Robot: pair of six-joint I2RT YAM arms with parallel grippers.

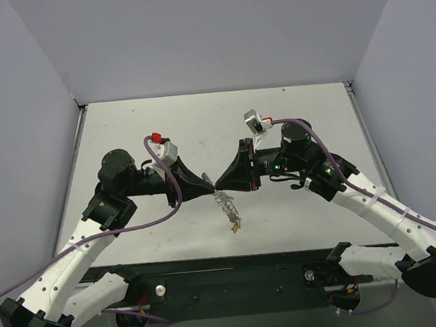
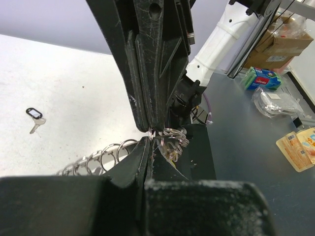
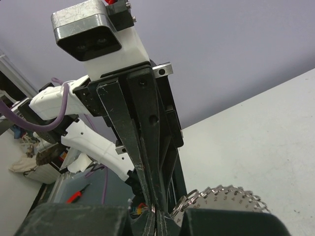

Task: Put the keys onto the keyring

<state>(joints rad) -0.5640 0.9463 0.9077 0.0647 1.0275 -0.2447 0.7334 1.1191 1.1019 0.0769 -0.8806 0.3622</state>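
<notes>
My left gripper (image 1: 211, 186) and right gripper (image 1: 222, 185) meet tip to tip above the middle of the table. Both are shut on a small silvery loop of the keyring (image 1: 225, 203), which hangs below them as a short chain of rings. A yellowish key (image 1: 235, 225) dangles at its lower end. In the left wrist view my left gripper (image 2: 149, 142) pinches the loop, with coiled rings (image 2: 110, 153) to the left and a ring cluster with the yellow key (image 2: 172, 155) to the right. A black-headed key (image 2: 34, 115) lies alone on the table. In the right wrist view my right gripper (image 3: 156, 212) is shut, with the chain of rings beside it.
White walls close in the table (image 1: 199, 127) on three sides. The black base rail (image 1: 229, 274) runs along the near edge. Beyond the table edge, boxes and packets (image 2: 275, 44) lie on a grey surface.
</notes>
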